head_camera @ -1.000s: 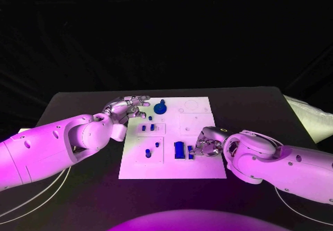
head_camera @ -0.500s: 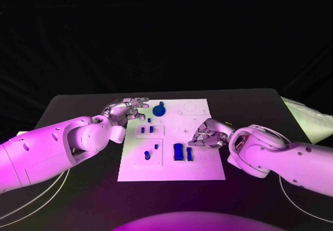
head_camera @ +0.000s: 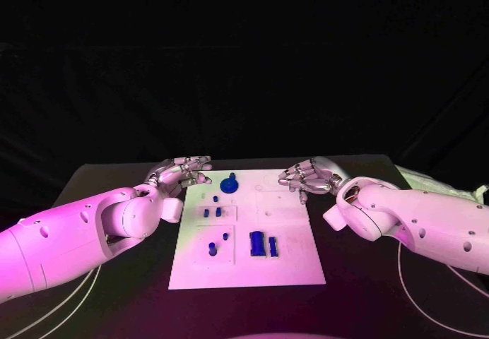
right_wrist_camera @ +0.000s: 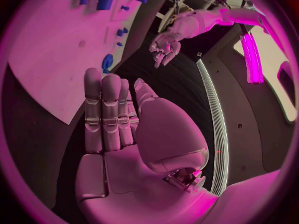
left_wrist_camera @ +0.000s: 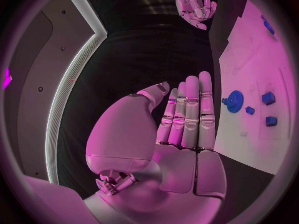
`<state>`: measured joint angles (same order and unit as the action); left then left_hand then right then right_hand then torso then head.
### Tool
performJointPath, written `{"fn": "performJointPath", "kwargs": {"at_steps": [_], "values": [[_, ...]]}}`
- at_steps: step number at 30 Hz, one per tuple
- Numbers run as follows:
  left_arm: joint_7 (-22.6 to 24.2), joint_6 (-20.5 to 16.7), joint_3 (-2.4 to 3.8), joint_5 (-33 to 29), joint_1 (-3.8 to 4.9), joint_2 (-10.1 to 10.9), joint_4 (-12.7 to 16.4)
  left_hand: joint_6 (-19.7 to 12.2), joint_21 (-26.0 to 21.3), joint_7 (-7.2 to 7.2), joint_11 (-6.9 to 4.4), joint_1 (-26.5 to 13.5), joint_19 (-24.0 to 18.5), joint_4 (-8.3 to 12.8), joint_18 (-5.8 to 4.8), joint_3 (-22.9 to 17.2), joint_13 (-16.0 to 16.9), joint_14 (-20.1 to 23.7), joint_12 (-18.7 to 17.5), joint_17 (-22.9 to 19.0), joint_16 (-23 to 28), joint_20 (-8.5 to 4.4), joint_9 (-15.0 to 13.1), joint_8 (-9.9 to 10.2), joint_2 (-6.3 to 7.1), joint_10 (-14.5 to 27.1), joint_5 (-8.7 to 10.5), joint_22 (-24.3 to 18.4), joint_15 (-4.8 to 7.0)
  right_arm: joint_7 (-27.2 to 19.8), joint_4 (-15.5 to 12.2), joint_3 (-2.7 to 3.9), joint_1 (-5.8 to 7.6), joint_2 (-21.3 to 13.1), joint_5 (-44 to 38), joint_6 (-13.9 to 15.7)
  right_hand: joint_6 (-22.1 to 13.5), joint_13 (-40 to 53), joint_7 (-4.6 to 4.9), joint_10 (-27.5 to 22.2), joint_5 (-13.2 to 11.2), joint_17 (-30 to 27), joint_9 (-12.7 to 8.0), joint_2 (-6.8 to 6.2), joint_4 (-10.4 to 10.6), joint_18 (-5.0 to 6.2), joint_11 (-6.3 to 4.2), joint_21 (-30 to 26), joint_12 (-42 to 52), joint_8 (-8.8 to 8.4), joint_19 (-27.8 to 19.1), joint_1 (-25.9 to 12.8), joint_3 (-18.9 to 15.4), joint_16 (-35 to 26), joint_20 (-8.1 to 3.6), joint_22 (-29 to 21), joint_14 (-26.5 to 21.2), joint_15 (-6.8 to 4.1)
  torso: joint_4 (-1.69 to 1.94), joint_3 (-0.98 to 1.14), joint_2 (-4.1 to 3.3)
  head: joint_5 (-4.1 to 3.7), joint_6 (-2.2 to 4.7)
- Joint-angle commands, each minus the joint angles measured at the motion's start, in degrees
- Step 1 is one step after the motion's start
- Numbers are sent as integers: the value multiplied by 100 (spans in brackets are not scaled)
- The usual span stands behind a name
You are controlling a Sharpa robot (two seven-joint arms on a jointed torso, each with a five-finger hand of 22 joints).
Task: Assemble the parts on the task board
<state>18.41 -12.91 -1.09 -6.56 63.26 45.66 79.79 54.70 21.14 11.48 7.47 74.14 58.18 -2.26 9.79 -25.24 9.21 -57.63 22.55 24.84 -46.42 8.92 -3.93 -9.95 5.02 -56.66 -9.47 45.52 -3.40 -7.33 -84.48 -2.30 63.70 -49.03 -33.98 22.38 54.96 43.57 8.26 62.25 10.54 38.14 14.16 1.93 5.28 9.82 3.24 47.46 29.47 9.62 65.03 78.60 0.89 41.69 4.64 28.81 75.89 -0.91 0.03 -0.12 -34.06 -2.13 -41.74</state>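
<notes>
While both hands are raised at the board's far end, nothing is held in either
task board point(head_camera: 290, 265): white plate, laid flat mid-table on the black table point(head_camera: 112, 173)
left hand point(head_camera: 181, 172): placed at the far left corner of the board; in the left wrist view point(left_wrist_camera: 187, 115) fingers are seen straight and pressed side by side, palm bare
right hand point(head_camera: 309, 175): placed at the far right corner; in the right wrist view point(right_wrist_camera: 111, 112) fingers are seen straight and together, nothing gripped
gear-shaped part point(head_camera: 230, 186): round, blue, set near the far edge of the board, just beside the left hand, not touched
small blue parts point(head_camera: 212, 211): set in front of the gear, toward the left side
large blue block point(head_camera: 258, 244): laid on the near half, with a thin blue bar point(head_camera: 274, 246) just beside it
</notes>
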Motion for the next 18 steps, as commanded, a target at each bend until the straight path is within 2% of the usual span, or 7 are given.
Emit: {"fn": "performJointPath", "kwargs": {"at_steps": [1,11,12,13,14,17,18], "values": [[341,-191,4,-34,-14,-42,-86,-47,-349,29,74,-64,-304,-23,2,11,-115,316,-112,-270,502,98,10,-37,36,111,-27,-253,-92,-1061,357,6,8,175,1724,-215,-46,-195,29,-152,-175,-101,-31,35,-65,68,40,-224,-141,-34,-51,96,26,-200,51,-149,-145,31,-75,1,149,43,148],[450,-222,4,-88,-30,-140,-159,-95,-1292,54,187,-27,-798,-2,54,112,-563,483,-531,-1198,2321,440,16,30,-4,203,-31,-1203,-381,-1457,1193,36,7,593,2368,-571,-51,-2384,224,-179,-765,-1568,-461,155,-735,39,345,-1862,-1716,-359,-942,514,757,-2541,426,-1113,-1183,459,-9,20,257,86,319],[236,-174,0,-27,-25,-126,-158,-1681,-1505,-304,-117,-2254,-2279,226,-294,816,-921,2074,-1033,-1552,2954,40,393,302,-502,1848,284,-2171,-148,-1042,1117,32,9,545,1849,-231,-1682,-2874,-110,-2016,-1054,-2159,-726,-193,-528,-298,140,-2667,-2024,-520,-2606,-1991,461,-2923,128,-1605,-3109,91,-43,7,215,73,269],[240,-185,1,-25,-26,-126,-154,-1757,-1545,-316,-115,-2315,-2355,226,-294,856,-921,2115,-1069,-1597,3042,31,393,325,-502,1903,284,-2246,-156,-1048,1109,33,8,545,1856,-220,-1729,-3002,-94,-2065,-1054,-2269,-761,-193,-528,-299,152,-2764,-2098,-550,-2681,-2087,488,-3044,145,-1667,-3171,91,-43,7,216,74,275],[247,-209,2,-19,-28,-125,-145,-1898,-1577,-345,-129,-2505,-2487,226,-294,921,-921,2247,-1117,-1638,3120,-2,393,352,-502,2041,295,-2342,-140,-1059,1092,35,4,544,1871,-196,-1875,-3082,-114,-2213,-1054,-2350,-793,-193,-528,-299,137,-2856,-2146,-962,-2820,-2310,487,-3116,131,-1724,-3330,91,-42,7,218,78,287],[288,-345,7,12,-42,-124,-90,-2262,-1635,-425,-191,-3012,-2828,226,-320,1087,-921,2607,-1234,-1729,3282,-89,393,421,-502,2411,365,-2573,-90,-1127,998,46,-17,537,1959,-60,-2257,-3227,-191,-2624,-1054,-2512,-860,-193,-528,-318,85,-3058,-2236,-962,-3201,-2891,436,-3236,72,-1848,-3769,91,-36,8,229,98,355],[321,-451,10,37,-52,-123,-48,-2461,-1666,-472,-223,-3286,-3014,226,-359,1176,-921,2803,-1298,-1776,3368,-141,393,455,-502,2611,401,-2696,-65,-1181,925,55,-33,532,2027,46,-2460,-3298,-232,-2851,-1054,-2594,-895,-193,-528,-385,-324,-3164,-2281,-962,-3408,-3202,411,-3295,38,-1913,-4008,91,-31,8,237,114,408]]}}
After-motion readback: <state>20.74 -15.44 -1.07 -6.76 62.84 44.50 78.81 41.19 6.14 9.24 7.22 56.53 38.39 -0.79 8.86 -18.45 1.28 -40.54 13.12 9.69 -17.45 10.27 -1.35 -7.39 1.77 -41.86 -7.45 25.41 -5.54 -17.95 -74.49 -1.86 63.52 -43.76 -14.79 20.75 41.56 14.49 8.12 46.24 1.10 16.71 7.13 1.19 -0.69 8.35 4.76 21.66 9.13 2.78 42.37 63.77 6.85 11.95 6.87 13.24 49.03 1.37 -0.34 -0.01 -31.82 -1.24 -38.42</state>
